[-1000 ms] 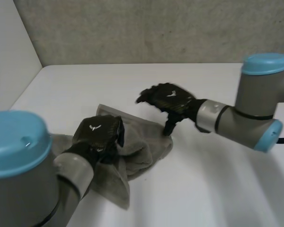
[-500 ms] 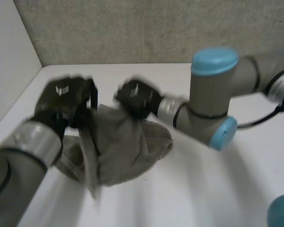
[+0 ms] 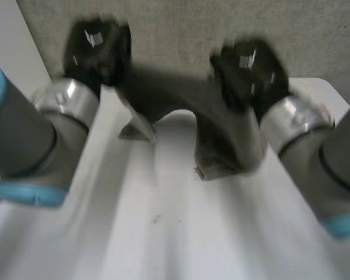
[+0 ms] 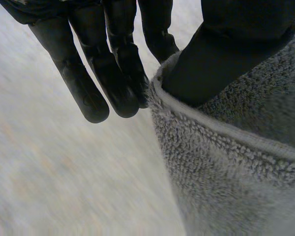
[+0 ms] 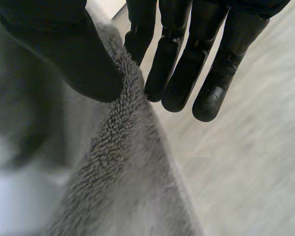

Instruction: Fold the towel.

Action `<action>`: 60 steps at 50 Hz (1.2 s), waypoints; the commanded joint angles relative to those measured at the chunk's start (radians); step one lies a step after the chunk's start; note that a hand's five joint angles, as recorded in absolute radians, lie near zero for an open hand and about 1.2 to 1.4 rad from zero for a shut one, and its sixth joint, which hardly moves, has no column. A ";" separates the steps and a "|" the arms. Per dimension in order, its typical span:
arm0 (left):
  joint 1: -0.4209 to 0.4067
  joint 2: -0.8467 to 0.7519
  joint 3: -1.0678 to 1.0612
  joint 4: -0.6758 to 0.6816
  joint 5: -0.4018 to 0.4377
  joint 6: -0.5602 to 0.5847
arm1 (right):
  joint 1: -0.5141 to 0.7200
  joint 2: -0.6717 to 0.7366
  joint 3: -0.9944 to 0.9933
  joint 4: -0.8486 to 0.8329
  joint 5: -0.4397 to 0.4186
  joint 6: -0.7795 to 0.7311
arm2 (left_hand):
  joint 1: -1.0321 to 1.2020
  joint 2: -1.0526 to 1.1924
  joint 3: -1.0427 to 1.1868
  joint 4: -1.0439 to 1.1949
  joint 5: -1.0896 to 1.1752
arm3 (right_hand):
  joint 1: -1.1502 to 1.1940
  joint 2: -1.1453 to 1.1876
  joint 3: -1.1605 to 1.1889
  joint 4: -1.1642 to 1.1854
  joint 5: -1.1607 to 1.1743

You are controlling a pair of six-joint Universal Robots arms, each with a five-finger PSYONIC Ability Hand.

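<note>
The grey towel (image 3: pixel 221 143) hangs in the air between my two raised hands, with its lower end close to the white table (image 3: pixel 163 233). My left hand (image 3: pixel 96 49) holds one upper corner and my right hand (image 3: pixel 248 73) the other. In the left wrist view, the thumb (image 4: pixel 226 49) pinches the towel's hemmed edge (image 4: pixel 221 162) against the straight fingers (image 4: pixel 88 83). In the right wrist view, the thumb (image 5: pixel 64 49) presses the fluffy towel edge (image 5: pixel 123 162) against the fingers (image 5: pixel 187 64).
A grey wall (image 3: pixel 181 29) stands behind the table, and a pale side wall (image 3: pixel 11 64) closes off the left. Both arms reach over the table's near half.
My right hand went to the towel and shut on its edge. Both hands then rose and moved apart, lifting the towel off the table.
</note>
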 commanded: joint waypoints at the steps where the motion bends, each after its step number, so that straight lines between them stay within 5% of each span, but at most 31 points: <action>1: -0.011 0.024 -0.354 0.002 0.054 0.006 | 0.010 0.088 0.135 0.464 -0.015 -0.189 | 0.210 0.179 0.180 0.179 0.192 | 0.079 -0.126 -0.138 -0.145 -0.091; 2: -0.011 0.026 -0.396 0.003 0.060 0.006 | 0.010 0.088 0.135 0.465 -0.015 -0.189 | 0.210 0.179 0.180 0.179 0.192 | 0.075 -0.130 -0.142 -0.149 -0.095; 3: -0.011 0.026 -0.396 0.003 0.060 0.006 | 0.013 0.105 0.123 0.508 -0.012 -0.185 | 0.210 0.179 0.180 0.179 0.192 | -0.344 -0.548 -0.560 -0.567 -0.513; 9: -0.009 0.029 -0.479 0.000 0.064 0.004 | -0.004 0.105 0.065 0.441 -0.015 -0.100 | 0.210 0.179 0.180 0.179 0.192 | -0.793 -0.997 -1.009 -1.016 -0.962; 26: -0.014 0.142 -0.553 0.003 0.064 0.000 | -0.173 0.119 -0.028 0.435 -0.081 -0.056 | 0.210 0.179 0.180 0.179 0.192 | -0.793 -0.997 -1.009 -1.016 -0.962; 37: -0.011 0.146 -0.527 0.013 0.065 0.000 | -0.226 0.080 0.156 0.364 -0.095 0.081 | 0.210 0.179 0.180 0.179 0.192 | -0.732 -0.937 -0.949 -0.956 -0.902; 45: -0.026 0.146 -0.458 0.006 0.060 -0.003 | -0.232 0.007 0.391 0.232 -0.175 0.337 | 0.210 0.179 0.180 0.179 0.192 | -0.735 -0.940 -0.952 -0.959 -0.905; 54: -0.035 0.144 -0.418 0.002 0.059 -0.006 | -0.208 0.048 0.457 0.060 -0.179 0.409 | 0.210 0.179 0.180 0.179 0.192 | -0.700 -0.905 -0.917 -0.924 -0.870; 57: -0.034 0.144 -0.416 0.002 0.059 -0.008 | -0.193 0.126 0.443 0.000 -0.175 0.404 | 0.210 0.179 0.180 0.179 0.192 | -0.583 -0.787 -0.799 -0.807 -0.752; 59: -0.032 0.144 -0.418 0.002 0.057 -0.009 | -0.196 0.183 0.417 -0.059 -0.149 0.397 | 0.210 0.179 0.180 0.179 0.192 | -0.107 -0.312 -0.324 -0.331 -0.277; 60: -0.032 0.144 -0.419 0.002 0.057 -0.009 | -0.196 0.183 0.417 -0.059 -0.149 0.397 | 0.210 0.179 0.180 0.179 0.192 | -0.104 -0.309 -0.321 -0.328 -0.274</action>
